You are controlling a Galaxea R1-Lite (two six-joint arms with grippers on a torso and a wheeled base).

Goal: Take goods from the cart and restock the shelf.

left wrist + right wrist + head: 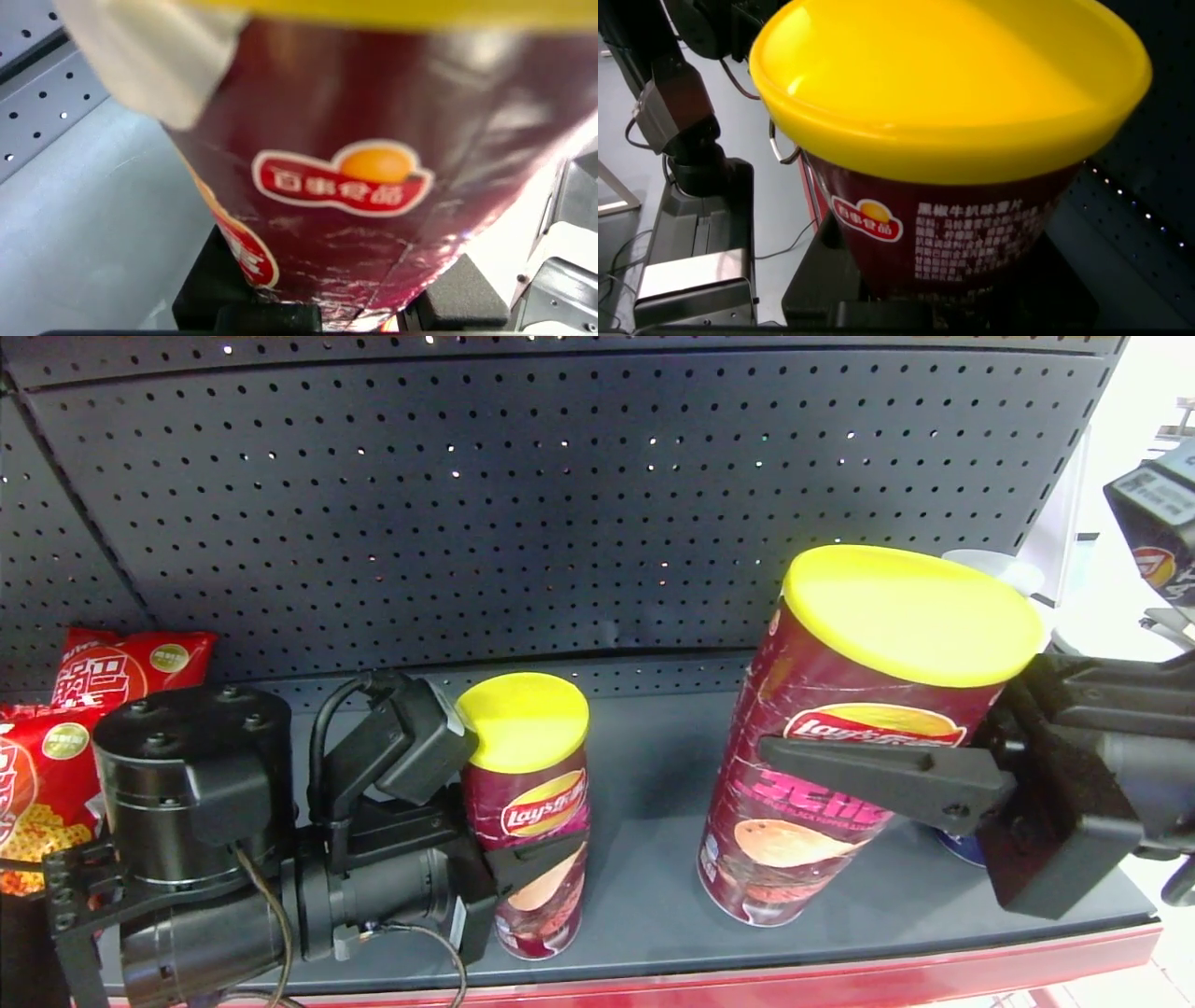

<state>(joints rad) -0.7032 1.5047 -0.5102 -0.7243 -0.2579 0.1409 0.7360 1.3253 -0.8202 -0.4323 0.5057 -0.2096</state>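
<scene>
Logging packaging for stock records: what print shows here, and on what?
Left can: oval brand logo, left unquoted.
Right can: same logo; pink characters below, partly covered.
Right can, wrist view: small white lines, too small to read.
Bags: big white characters, cut off; round green badges, too small.

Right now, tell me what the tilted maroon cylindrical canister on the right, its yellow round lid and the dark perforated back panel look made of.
Maroon cylindrical canister: probably printed cardboard under glossy film; shiny, faintly creased surface.
Yellow round lid: likely smooth moulded plastic; raised rim, soft sheen.
Dark perforated back panel: seemingly painted sheet metal, matt; regular punched holes.
</scene>
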